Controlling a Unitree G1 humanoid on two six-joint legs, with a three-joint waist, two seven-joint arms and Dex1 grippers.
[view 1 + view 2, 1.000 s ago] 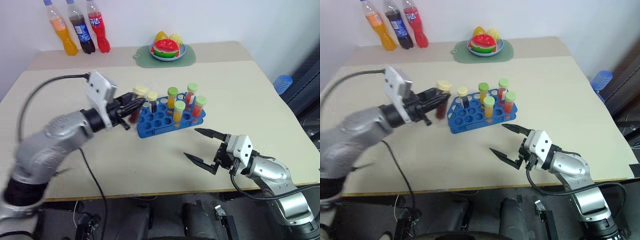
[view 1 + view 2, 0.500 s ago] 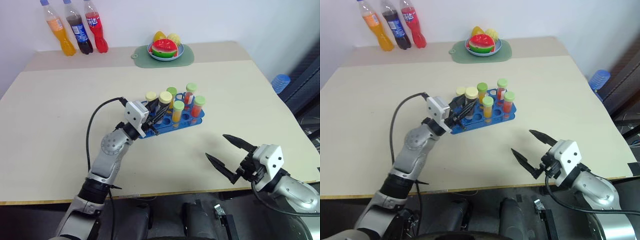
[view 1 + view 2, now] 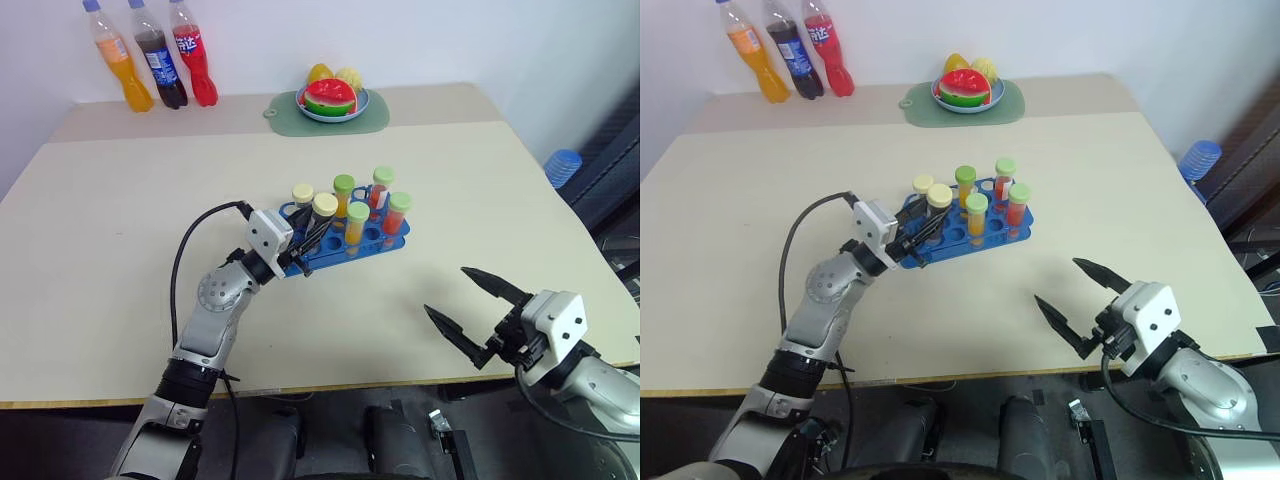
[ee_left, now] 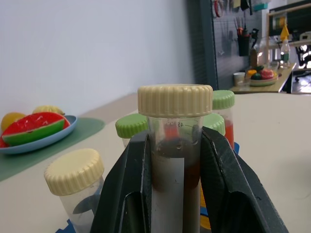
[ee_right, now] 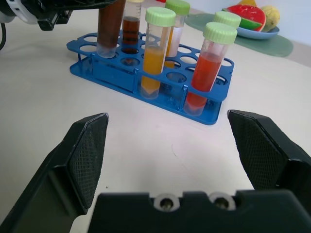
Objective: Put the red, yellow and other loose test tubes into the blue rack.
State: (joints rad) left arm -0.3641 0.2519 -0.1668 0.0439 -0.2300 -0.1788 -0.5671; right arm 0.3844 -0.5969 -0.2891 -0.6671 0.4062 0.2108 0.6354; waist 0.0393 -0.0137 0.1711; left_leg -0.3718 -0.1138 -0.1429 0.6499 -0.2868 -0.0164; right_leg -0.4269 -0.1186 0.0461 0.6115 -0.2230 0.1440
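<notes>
**Last tube going into the rack — seat it straight before letting go**

The left gripper [image 4: 170, 184] is clamped on a clear plastic test tube with dark brown liquid and a cream ribbed cap [image 4: 174, 121], fingers pinching it just under the cap. The tube stands upright with its lower end in a hole near the left end of the small bright blue plastic rack [image 3: 345, 238], which sits mid-table on the pale beige tabletop [image 3: 480, 180]. Whether the tube has bottomed out cannot be told.

Already standing in the rack: another cream-capped tube [image 3: 303, 195], two green-capped tubes of yellow liquid [image 5: 154, 48] and green-capped tubes of orange-red liquid [image 5: 208, 65]. No loose tube lies on the table.

The right gripper [image 3: 478, 310] hangs near the table's front edge, well apart from the rack, its black fingers spread wide and empty.

To finish well, I would judge:
- keep the tube vertical and press straight down until it rests on the lower tier
- open the fingers only a little — neighbouring caps sit close beside
- draw the gripper back along its own line, not sideways, so the light rack is not dragged
</notes>
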